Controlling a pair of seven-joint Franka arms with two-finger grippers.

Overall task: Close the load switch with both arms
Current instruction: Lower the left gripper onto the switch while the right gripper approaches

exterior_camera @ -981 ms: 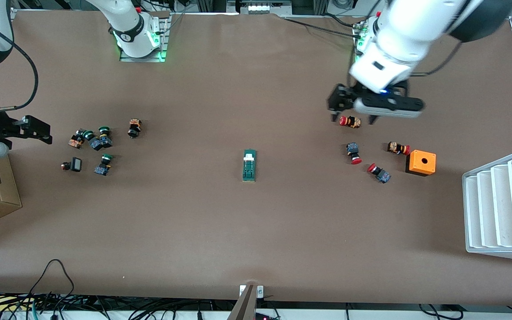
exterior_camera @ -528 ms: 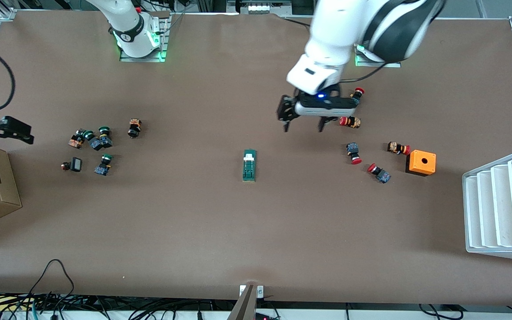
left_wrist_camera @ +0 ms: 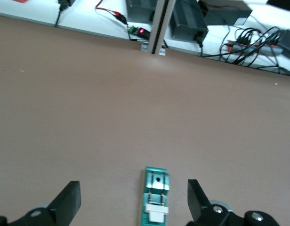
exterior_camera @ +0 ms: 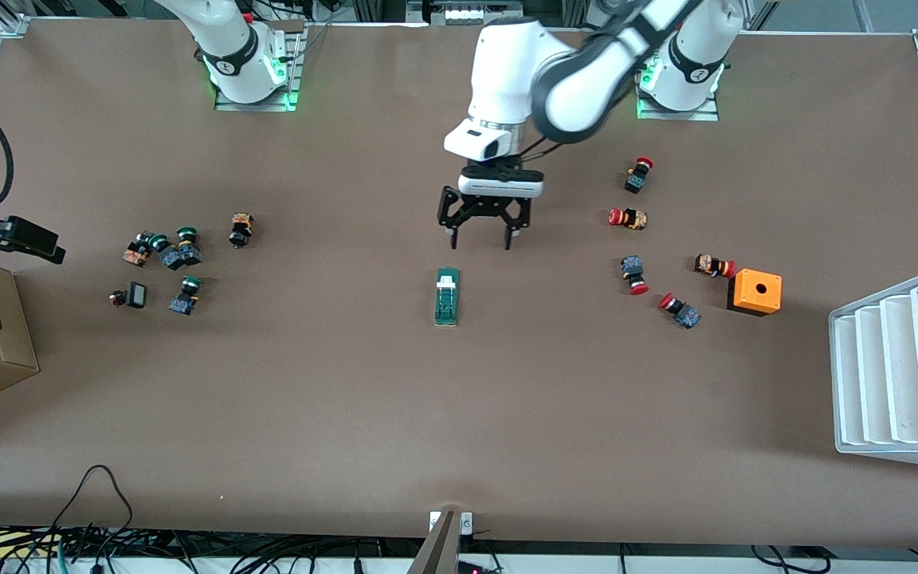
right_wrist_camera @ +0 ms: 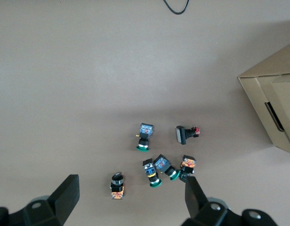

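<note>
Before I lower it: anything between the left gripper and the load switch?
Nothing: in the front view only bare table separates the open left gripper from the load switch.

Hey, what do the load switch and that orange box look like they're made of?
Load switch: likely molded plastic, a dark-green body with a matte white handle piece; small metal-looking contacts glint in the left wrist view. Orange box: probably plastic too, with uniform smooth orange faces and a clean round hole on top.
</note>
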